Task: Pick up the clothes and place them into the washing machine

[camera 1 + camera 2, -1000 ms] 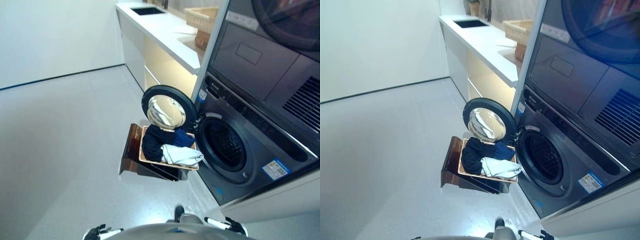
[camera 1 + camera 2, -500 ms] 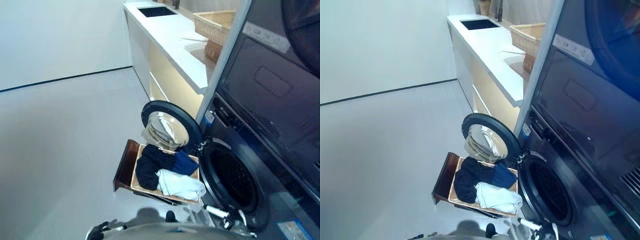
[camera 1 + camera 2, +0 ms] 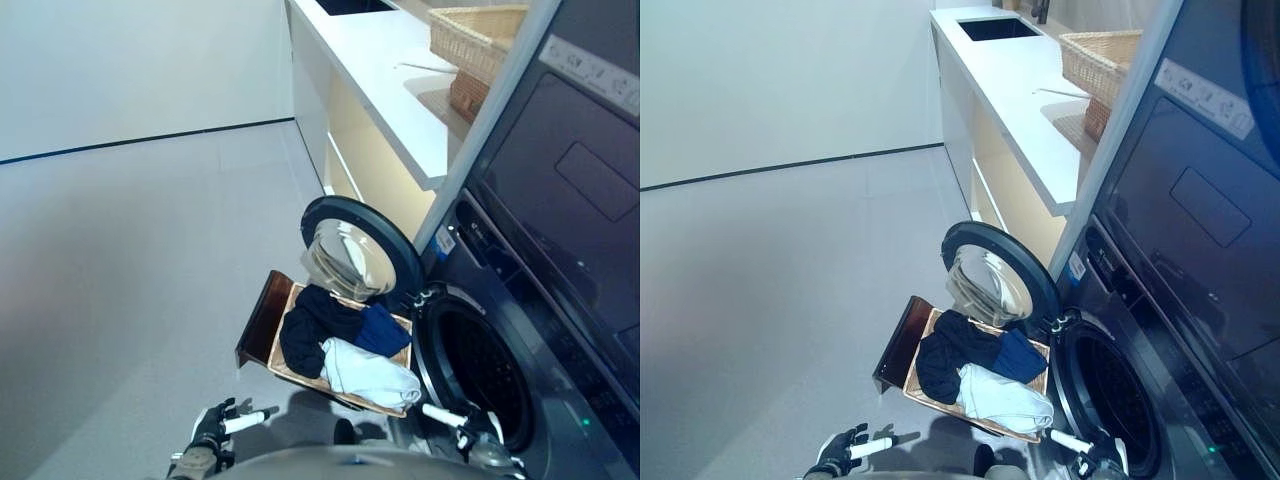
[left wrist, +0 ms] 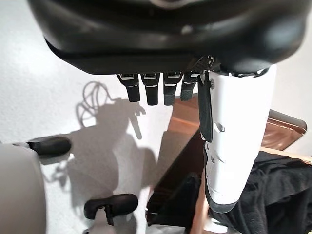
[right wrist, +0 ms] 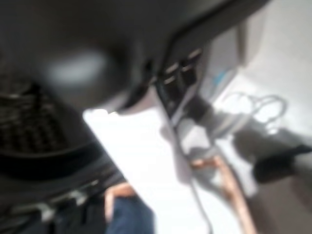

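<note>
A shallow basket [image 3: 283, 372] on a dark wooden stand [image 3: 258, 320] holds a dark garment [image 3: 305, 325], a blue one [image 3: 385, 328] and a white one [image 3: 370, 375]. It stands on the floor right by the washing machine's drum opening [image 3: 480, 375]. The machine's round door [image 3: 355, 250] is swung open behind the basket. My left hand [image 3: 215, 430] hangs low, left of the basket, open and empty; its wrist view shows the white-covered thumb [image 4: 234, 146] above the dark garment [image 4: 278, 190]. My right hand [image 3: 470, 435] hangs in front of the drum, open and empty.
A dryer [image 3: 570, 170] sits stacked above the washer. A long white counter [image 3: 390, 70] runs along the wall beyond, carrying a wicker basket [image 3: 480, 30]. Grey floor [image 3: 130, 260] spreads to the left of the stand.
The camera has moved, so the whole scene has shifted in view. Both hands now show more at the lower edge. The basket and clothes have not moved.
</note>
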`<state>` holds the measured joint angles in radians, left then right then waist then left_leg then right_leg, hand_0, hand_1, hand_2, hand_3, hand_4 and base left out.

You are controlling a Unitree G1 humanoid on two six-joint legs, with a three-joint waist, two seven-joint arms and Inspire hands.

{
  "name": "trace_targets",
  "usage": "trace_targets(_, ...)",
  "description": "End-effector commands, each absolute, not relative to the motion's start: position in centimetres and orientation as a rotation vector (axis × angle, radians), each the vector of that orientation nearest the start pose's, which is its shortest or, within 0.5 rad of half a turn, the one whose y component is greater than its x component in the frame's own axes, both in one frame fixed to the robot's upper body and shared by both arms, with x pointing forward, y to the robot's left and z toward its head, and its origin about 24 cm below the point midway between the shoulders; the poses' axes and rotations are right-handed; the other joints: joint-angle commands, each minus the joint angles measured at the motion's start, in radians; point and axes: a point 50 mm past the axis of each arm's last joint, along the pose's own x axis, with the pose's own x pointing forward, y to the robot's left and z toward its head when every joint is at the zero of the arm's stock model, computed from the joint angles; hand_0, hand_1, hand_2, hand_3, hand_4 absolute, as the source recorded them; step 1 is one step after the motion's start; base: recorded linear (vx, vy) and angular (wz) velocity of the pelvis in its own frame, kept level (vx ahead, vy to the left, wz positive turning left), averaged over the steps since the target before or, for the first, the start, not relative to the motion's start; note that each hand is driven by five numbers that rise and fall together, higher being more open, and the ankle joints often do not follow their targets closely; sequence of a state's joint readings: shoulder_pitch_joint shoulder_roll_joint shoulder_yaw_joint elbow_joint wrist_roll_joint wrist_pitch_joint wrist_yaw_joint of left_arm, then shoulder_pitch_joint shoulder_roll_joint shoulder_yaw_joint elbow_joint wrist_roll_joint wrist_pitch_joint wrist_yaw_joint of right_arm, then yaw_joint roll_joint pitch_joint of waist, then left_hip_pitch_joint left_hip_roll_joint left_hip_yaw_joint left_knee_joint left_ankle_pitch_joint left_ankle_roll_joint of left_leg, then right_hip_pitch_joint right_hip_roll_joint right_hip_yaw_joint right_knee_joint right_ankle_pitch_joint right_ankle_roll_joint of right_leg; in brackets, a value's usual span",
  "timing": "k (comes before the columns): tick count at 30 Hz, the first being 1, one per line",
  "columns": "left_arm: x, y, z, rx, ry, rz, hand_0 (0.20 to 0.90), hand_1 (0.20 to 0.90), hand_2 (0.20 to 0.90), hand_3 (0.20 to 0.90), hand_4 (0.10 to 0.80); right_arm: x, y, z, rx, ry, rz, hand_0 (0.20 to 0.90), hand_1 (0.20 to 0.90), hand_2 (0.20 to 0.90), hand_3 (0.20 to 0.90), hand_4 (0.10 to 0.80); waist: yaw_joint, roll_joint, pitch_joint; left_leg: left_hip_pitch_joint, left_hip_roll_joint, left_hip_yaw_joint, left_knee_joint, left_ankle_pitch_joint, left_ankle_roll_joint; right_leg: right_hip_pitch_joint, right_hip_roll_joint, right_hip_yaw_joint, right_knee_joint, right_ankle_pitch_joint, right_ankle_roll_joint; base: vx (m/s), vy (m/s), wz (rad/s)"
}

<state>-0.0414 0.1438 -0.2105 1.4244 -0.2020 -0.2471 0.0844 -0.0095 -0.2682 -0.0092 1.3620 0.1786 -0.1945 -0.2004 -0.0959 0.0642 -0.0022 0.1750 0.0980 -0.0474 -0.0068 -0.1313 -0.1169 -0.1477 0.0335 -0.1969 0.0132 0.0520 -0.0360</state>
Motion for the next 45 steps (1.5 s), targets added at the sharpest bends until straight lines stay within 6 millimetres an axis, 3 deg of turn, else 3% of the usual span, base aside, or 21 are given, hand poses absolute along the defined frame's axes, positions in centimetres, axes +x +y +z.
trace_targets(1, 8.3, 21.9, -16.4, 0.204, 1.111, 0.141, 0.9, 0.9, 0.9, 0.9, 0.8, 7.9, -27.4, -15.0, -0.199, 1.088, -0.536, 0.9, 0.9, 0.9, 0.9, 0.8, 0.002, -0.04, -0.045, 0.056, -0.06, 0.027, 0.002, 0.086, 0.078, -0.044, -0.029, 0.086, 0.065, -0.039, 0.069, 0.063, -0.071, 0.0)
trace_targets(9, 8.9, 22.1, -16.3, 0.2, 1.098, 0.143, 0.9, 0.9, 0.9, 0.9, 0.8, 6.5, -27.5, -15.3, -0.185, 1.124, -0.557, 0.9, 0.9, 0.9, 0.9, 0.8, -0.008, -0.05, -0.044, 0.031, -0.029, 0.018, 0.106, 0.173, 0.056, -0.021, 0.009, 0.103, 0.097, -0.096, 0.032, 0.081, -0.111, 0.03)
trace_targets(14, 11.0, 21.0, -15.9, 0.201, 1.026, 0.094, 0.9, 0.9, 0.9, 0.9, 0.8, 5.9, -28.2, -15.1, -0.186, 1.135, -0.6, 0.9, 0.9, 0.9, 0.9, 0.8, -0.002, -0.091, -0.022, -0.066, -0.027, 0.074, 0.3, 0.203, 0.058, 0.056, 0.007, 0.108, 0.09, -0.114, 0.006, 0.111, -0.116, 0.08)
trace_targets(16, 11.4, 20.5, -15.8, 0.215, 1.011, 0.062, 0.9, 0.9, 0.9, 0.9, 0.8, 6.3, -28.5, -14.9, -0.192, 1.121, -0.604, 0.9, 0.9, 0.9, 0.9, 0.8, 0.013, -0.122, -0.02, -0.144, -0.048, 0.083, 0.26, 0.104, 0.089, 0.082, -0.02, 0.121, 0.078, -0.119, 0.023, 0.121, -0.038, -0.12)
trace_targets(19, 11.7, 20.4, -15.8, 0.223, 1.001, 0.06, 0.9, 0.9, 0.9, 0.9, 0.8, 6.8, -28.6, -14.8, -0.195, 1.105, -0.602, 0.9, 0.9, 0.9, 0.9, 0.8, 0.026, -0.142, -0.011, -0.206, -0.057, 0.075, 0.234, 0.045, 0.1, 0.101, -0.035, 0.14, 0.074, -0.124, 0.035, 0.071, 0.01, -0.17)
trace_targets(22, 11.9, 20.4, -15.7, 0.227, 0.989, 0.063, 0.9, 0.9, 0.9, 0.9, 0.8, 7.0, -28.6, -14.8, -0.208, 1.101, -0.599, 0.9, 0.9, 0.9, 0.9, 0.8, 0.041, -0.143, 0.0, -0.27, -0.061, 0.022, 0.155, 0.068, 0.089, 0.125, -0.042, 0.159, 0.064, -0.134, 0.042, 0.09, 0.074, -0.23)
trace_targets(23, 11.8, 20.7, -15.7, 0.226, 0.992, 0.076, 0.9, 0.9, 0.9, 0.9, 0.8, 7.1, -28.4, -14.8, -0.213, 1.099, -0.591, 0.9, 0.9, 0.9, 0.9, 0.8, 0.047, -0.138, 0.003, -0.293, -0.065, -0.017, 0.119, 0.098, 0.083, 0.137, -0.039, 0.169, 0.056, -0.135, 0.045, 0.112, 0.123, -0.27)
trace_targets(25, 11.6, 20.8, -15.7, 0.22, 0.999, 0.088, 0.9, 0.9, 0.9, 0.9, 0.8, 7.1, -28.5, -14.8, -0.217, 1.101, -0.591, 0.9, 0.9, 0.9, 0.9, 0.8, 0.051, -0.127, 0.009, -0.31, -0.057, -0.042, 0.073, 0.135, 0.073, 0.156, -0.042, 0.178, 0.051, -0.142, 0.054, 0.117, 0.162, -0.23)
trace_targets(27, 11.4, 21.0, -15.7, 0.223, 1.006, 0.092, 0.9, 0.9, 0.9, 0.9, 0.8, 7.5, -28.4, -14.7, -0.21, 1.088, -0.586, 0.9, 0.9, 0.9, 0.9, 0.8, 0.055, -0.113, 0.014, -0.319, -0.068, -0.024, 0.077, 0.14, 0.076, 0.171, -0.053, 0.19, 0.056, -0.146, 0.068, 0.174, 0.278, -0.42)
trace_targets(29, 10.4, 21.0, -16.1, 0.23, 1.044, 0.088, 0.9, 0.9, 0.9, 0.9, 0.8, 7.3, -28.2, -14.9, -0.193, 1.095, -0.582, 0.9, 0.9, 0.9, 0.9, 0.8, 0.055, -0.096, -0.004, -0.291, -0.105, -0.019, 0.07, 0.109, 0.1, 0.188, -0.092, 0.21, 0.064, -0.144, 0.099, 0.21, 0.363, -0.48)
trace_targets(34, 10.5, 21.8, -15.9, 0.259, 1.042, 0.091, 0.9, 0.9, 0.9, 0.9, 0.8, 7.7, -28.0, -14.9, -0.184, 1.092, -0.571, 0.9, 0.9, 0.9, 0.9, 0.8, 0.061, -0.087, -0.024, -0.274, -0.134, 0.021, 0.061, 0.086, 0.131, 0.179, -0.139, 0.237, 0.08, -0.122, 0.135, 0.135, 0.262, -0.27)
trace_targets(35, 11.1, 22.4, -15.6, 0.275, 1.019, 0.103, 0.9, 0.9, 0.9, 0.9, 0.8, 8.7, -27.7, -14.7, -0.186, 1.058, -0.555, 0.9, 0.9, 0.9, 0.9, 0.8, 0.066, -0.084, -0.022, -0.274, -0.147, 0.036, 0.064, 0.074, 0.147, 0.156, -0.156, 0.244, 0.106, -0.111, 0.145, 0.121, 0.315, -0.41)
trace_targets(37, 11.4, 22.5, -15.5, 0.28, 1.009, 0.105, 0.9, 0.9, 0.9, 0.9, 0.8, 9.2, -27.7, -14.6, -0.188, 1.042, -0.552, 0.9, 0.9, 0.9, 0.9, 0.8, 0.069, -0.081, -0.02, -0.271, -0.151, 0.042, 0.066, 0.069, 0.153, 0.146, -0.164, 0.241, 0.121, -0.105, 0.148, 0.049, 0.194, -0.35)
trace_targets(38, 12.0, 22.9, -15.2, 0.296, 0.98, 0.113, 0.9, 0.9, 0.9, 0.9, 0.8, 11.2, -27.5, -14.0, -0.219, 0.972, -0.514, 0.9, 0.9, 0.9, 0.9, 0.8, 0.079, -0.076, -0.005, -0.274, -0.155, 0.061, 0.067, 0.063, 0.16, 0.12, -0.182, 0.201, 0.137, -0.083, 0.147, -0.012, 0.099, -0.32)
trace_targets(39, 12.0, 22.9, -15.2, 0.296, 0.98, 0.113, 0.9, 0.9, 0.9, 0.9, 0.8, 11.2, -27.5, -14.0, -0.219, 0.972, -0.514, 0.9, 0.9, 0.9, 0.9, 0.8, 0.08, -0.076, -0.005, -0.274, -0.155, 0.061, 0.067, 0.063, 0.16, 0.119, -0.181, 0.201, 0.137, -0.082, 0.147, -0.122, 0.138, -0.63)
trace_targets(40, 13.0, 23.2, -14.7, 0.311, 0.929, 0.125, 0.9, 0.9, 0.9, 0.9, 0.8, 14.5, -26.8, -12.9, -0.334, 0.846, -0.404, 0.9, 0.9, 0.9, 0.9, 0.8, 0.094, -0.076, 0.02, -0.291, -0.151, 0.085, 0.074, 0.055, 0.155, 0.082, -0.204, 0.137, 0.077, -0.039, 0.152, -0.208, 0.033, -0.4)
trace_targets(41, 13.8, 23.7, -14.2, 0.325, 0.886, 0.145, 0.9, 0.9, 0.9, 0.9, 0.8, 16.5, -26.2, -11.9, -0.408, 0.754, -0.335, 0.9, 0.9, 0.9, 0.9, 0.8, 0.096, -0.081, 0.047, -0.312, -0.149, 0.095, 0.094, 0.05, 0.154, 0.043, -0.204, 0.12, 0.055, -0.019, 0.145, -0.208, 0.033, -0.4)
trace_targets(42, 13.9, 23.7, -14.2, 0.325, 0.885, 0.145, 0.9, 0.9, 0.9, 0.9, 0.8, 16.5, -26.2, -11.9, -0.409, 0.754, -0.334, 0.9, 0.9, 0.9, 0.9, 0.8, 0.096, -0.08, 0.047, -0.313, -0.148, 0.095, 0.096, 0.049, 0.154, 0.042, -0.204, 0.12, 0.055, -0.019, 0.145, -0.148, -0.028, -0.08)
trace_targets(43, 14.5, 24.4, -13.7, 0.334, 0.847, 0.18, 0.9, 0.9, 0.9, 0.9, 0.8, 18.7, -25.5, -10.3, -0.514, 0.624, -0.254, 0.9, 0.9, 0.9, 0.9, 0.8, 0.093, -0.096, 0.071, -0.346, -0.15, 0.093, 0.135, 0.045, 0.153, 0.045, -0.205, 0.131, 0.023, -0.01, 0.146, -0.094, -0.044, 0.01)
trace_targets(45, 15.1, 24.6, -13.3, 0.332, 0.81, 0.204, 0.9, 0.9, 0.9, 0.9, 0.8, 20.8, -25.2, -7.9, -0.671, 0.464, -0.166, 0.9, 0.9, 0.9, 0.9, 0.8, 0.091, -0.107, 0.087, -0.378, -0.143, 0.09, 0.14, 0.049, 0.147, 0.027, -0.2, 0.13, 0.005, -0.006, 0.145, -0.108, -0.066, 0.01)
